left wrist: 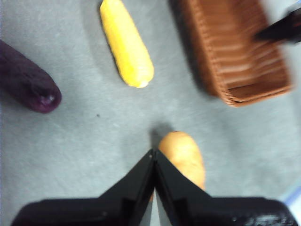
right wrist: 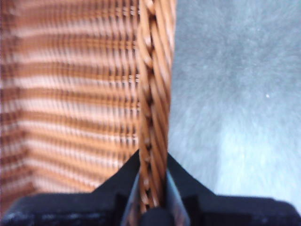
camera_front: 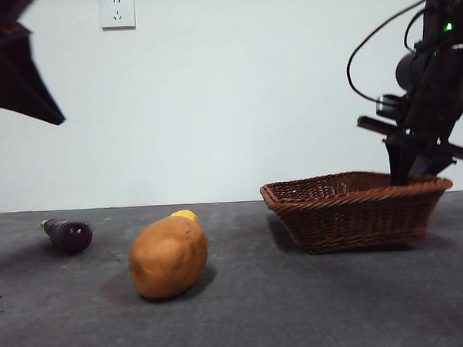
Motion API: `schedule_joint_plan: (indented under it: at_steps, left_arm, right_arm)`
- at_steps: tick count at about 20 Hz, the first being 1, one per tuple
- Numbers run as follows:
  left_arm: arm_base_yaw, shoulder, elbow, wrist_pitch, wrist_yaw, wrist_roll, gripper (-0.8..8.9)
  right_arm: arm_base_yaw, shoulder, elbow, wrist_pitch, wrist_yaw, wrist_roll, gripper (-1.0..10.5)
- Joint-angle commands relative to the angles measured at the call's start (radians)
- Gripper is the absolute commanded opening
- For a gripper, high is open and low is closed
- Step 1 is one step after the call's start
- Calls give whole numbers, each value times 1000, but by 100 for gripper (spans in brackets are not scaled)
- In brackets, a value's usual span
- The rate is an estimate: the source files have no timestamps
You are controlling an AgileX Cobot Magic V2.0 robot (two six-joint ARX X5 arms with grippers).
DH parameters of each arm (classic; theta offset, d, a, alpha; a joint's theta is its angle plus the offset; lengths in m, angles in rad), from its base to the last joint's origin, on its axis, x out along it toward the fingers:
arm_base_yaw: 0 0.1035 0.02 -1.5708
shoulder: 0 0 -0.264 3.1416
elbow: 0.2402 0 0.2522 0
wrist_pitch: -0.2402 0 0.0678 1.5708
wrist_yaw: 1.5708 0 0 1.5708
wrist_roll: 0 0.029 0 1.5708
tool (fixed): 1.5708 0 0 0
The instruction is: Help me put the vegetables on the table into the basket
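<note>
Grey table point(camera_front: 314, 308): right pincer point(right wrist: 153, 188) clamps basket point(camera_front: 356, 210) rim; left pincer point(left wrist: 154, 157) closed, empty, above potato point(camera_front: 168, 255), well apart from basket.

Black arm point(camera_front: 432, 95) — looping cables; green light.

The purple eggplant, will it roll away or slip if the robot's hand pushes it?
Probably. The eggplant looks rounded and lies on its side on the flat table, so a sideways push could roll it. Its skin looks glossy, so it may slip in a pinch. It looks small, so likely light.
</note>
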Motion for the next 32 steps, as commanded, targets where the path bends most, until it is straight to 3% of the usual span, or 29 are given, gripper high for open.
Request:
schedule_joint_plan:
  at_steps: [1,3,5,6,8,9,11,12,25,26,28,32]
  left_arm:
    - [-61,136,146,-81,-121,35,-5]
    - [-110,279,301,-135,-187,35,-4]
    - [-139,425,468,-206,-189,35,3]
    - [-157,503,560,-256,-203,35,84]
    - [-187,624,708,-323,-284,43,381]
    - [-199,672,768,-341,-304,43,472]
    - [-214,745,847,-354,-316,51,755]
    - [-223,771,865,-355,-314,54,837]
    - [-296,941,866,-288,-428,4,843]
    - [-298,942,866,-283,-438,4,829]
    - [-298,949,866,-293,-448,0,680]
    - [-299,967,866,-299,-449,0,610]
  right_arm:
    - [-3,-60,1,-10,6,-12,-12]
    - [-3,-98,1,-24,5,-13,-12]
    - [-3,-133,1,-34,6,-12,-12]
    - [-3,-150,1,-42,6,-13,-12]
    - [-3,-179,1,-68,6,-35,-12]
    - [-3,-192,1,-81,6,-47,-12]
    - [-3,-212,1,-97,6,-55,-12]
    - [-3,-220,1,-102,6,-55,-12]
    - [-3,-304,1,-150,6,-66,-12]
    - [-3,-304,1,-152,6,-70,-12]
    - [-3,-304,1,-156,6,-74,-12]
    - [-3,-304,1,-159,6,-85,-12]
